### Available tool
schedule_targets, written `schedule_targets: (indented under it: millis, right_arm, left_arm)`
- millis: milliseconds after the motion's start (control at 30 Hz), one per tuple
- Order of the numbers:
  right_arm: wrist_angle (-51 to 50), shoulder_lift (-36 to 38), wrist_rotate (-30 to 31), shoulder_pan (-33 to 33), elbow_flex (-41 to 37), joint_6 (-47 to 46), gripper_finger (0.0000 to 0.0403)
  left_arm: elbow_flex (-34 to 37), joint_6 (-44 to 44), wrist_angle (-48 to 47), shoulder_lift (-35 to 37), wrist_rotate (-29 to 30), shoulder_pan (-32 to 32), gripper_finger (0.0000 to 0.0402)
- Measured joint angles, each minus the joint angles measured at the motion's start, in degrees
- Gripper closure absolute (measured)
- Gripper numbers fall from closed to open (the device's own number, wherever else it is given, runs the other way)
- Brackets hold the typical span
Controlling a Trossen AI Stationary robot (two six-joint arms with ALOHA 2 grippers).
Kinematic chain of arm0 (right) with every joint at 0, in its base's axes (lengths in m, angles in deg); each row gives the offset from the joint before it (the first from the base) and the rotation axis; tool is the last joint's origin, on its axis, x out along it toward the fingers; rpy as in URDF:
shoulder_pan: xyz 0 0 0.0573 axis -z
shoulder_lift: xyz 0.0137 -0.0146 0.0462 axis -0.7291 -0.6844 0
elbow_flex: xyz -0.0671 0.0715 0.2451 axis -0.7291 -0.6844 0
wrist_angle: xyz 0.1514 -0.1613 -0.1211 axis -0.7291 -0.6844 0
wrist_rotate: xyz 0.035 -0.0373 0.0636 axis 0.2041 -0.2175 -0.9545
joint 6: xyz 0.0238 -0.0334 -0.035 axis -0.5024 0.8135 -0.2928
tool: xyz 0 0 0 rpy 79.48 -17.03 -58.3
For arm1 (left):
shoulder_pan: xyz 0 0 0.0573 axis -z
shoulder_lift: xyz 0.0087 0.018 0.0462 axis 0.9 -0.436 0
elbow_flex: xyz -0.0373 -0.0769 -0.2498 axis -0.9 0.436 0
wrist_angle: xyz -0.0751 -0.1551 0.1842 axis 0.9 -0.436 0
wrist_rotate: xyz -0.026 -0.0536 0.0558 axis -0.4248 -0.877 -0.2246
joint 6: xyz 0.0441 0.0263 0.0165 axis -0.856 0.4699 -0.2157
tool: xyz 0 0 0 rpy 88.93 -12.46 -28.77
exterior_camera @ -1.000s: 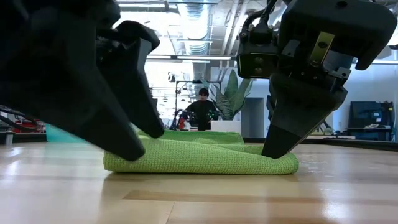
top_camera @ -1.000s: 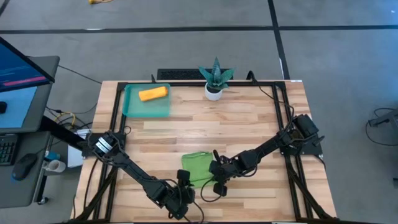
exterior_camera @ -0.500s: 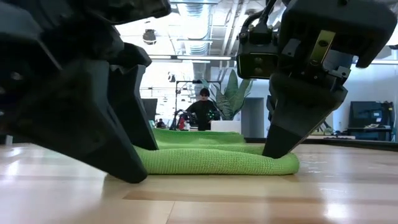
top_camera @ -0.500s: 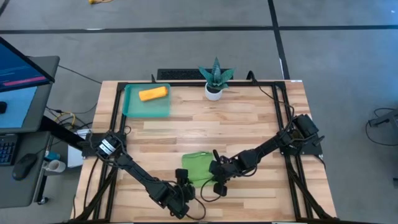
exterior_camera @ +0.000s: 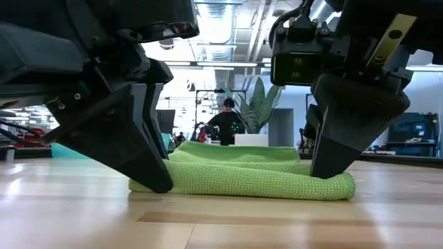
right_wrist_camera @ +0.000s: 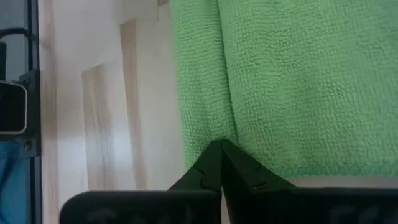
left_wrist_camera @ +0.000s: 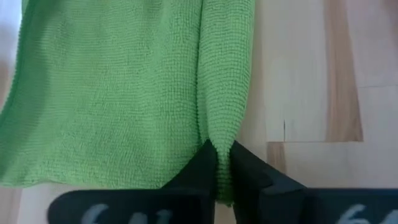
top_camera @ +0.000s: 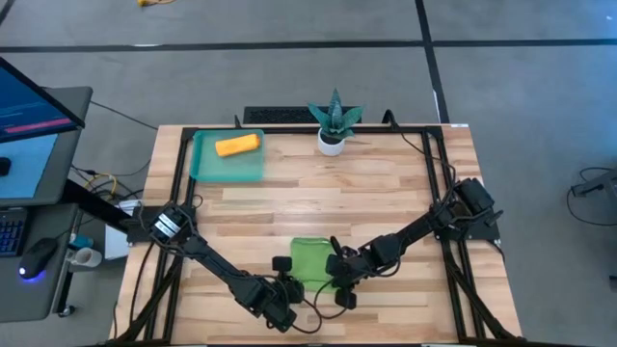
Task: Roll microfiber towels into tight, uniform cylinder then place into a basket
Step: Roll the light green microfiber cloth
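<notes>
From above, the lime green towel (top_camera: 310, 260) lay on the wooden counter (top_camera: 386, 193), between the two end effectors. The left end effector (top_camera: 286, 285) stood at its near left corner and the right end effector (top_camera: 339, 280) at its near right corner. Well away from both, the orange towel (top_camera: 237, 146) was already rolled and lay inside the teal basket (top_camera: 202, 166), beside a small potted plant (top_camera: 333, 125).

In the low view, the near edge of the green towel (exterior_camera: 249, 176) was turned over into a thick soft fold, and both end effectors came down on its two ends.

In the left wrist view, the left fingers (left_wrist_camera: 202, 165) were pressed together and pinched the rolled hem of the green towel (left_wrist_camera: 112, 81).

In the right wrist view, the right fingers (right_wrist_camera: 214, 163) were also pressed together on the folded edge (right_wrist_camera: 205, 81).

The cloth looked light, limp and a little grippy; I judge it should be held at both ends of the fold, otherwise the middle may sag and the roll may loosen.
</notes>
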Motion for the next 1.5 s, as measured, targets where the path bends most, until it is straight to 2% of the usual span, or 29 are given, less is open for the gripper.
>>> schedule_targets:
  millis: [200,500,733,867,967,1100,1167,1333,1500]
  right_arm:
    - [0.9,0.0,-0.2,-0.1,-0.1,1.5,0.0346]
    - [0.7,0.6,-1.4,0.6,0.0,1.4,0.0267]
    - [-5.7,7.2,-1.0,0.4,-0.3,5.2,0.0257]
    - [-10.6,12.9,6.7,-2.5,-0.2,6.8,0.0267]
    - [-11.2,16.1,14.5,-7.3,-0.2,9.6,0.0277]
    - [-9.6,16.6,26.9,-14.4,-0.2,14.1,0.0284]
    - [-7.8,15.4,30.8,-17.2,-0.1,17.6,0.0284]
    - [-3.0,10.6,31.5,-20.3,-0.1,25.4,0.0281]
    - [2.2,5.8,31.8,-18.4,-0.1,30.5,0.0268]
  left_arm:
    - [0.1,0.5,0.6,0.0,-2.8,-0.2,0.0383]
    - [-1.7,0.8,-1.2,0.0,-4.8,-0.2,0.0393]
    - [-1.9,0.9,-1.4,0.0,-5.9,-0.5,0.039]
    - [-1.9,1.3,-1.5,0.0,-5.9,-0.5,0.0392]
    - [-1.9,1.2,-1.4,0.0,-5.9,-0.5,0.0391]
    - [-1.9,1.3,-1.4,0.0,-5.9,-0.6,0.039]
    - [-1.9,1.3,-1.4,0.0,-5.9,-0.6,0.039]
    - [-2.0,3.0,-1.4,0.0,-7.2,-1.0,0.0389]
    - [-2.0,3.9,-1.4,0.0,-7.6,-1.2,0.0389]
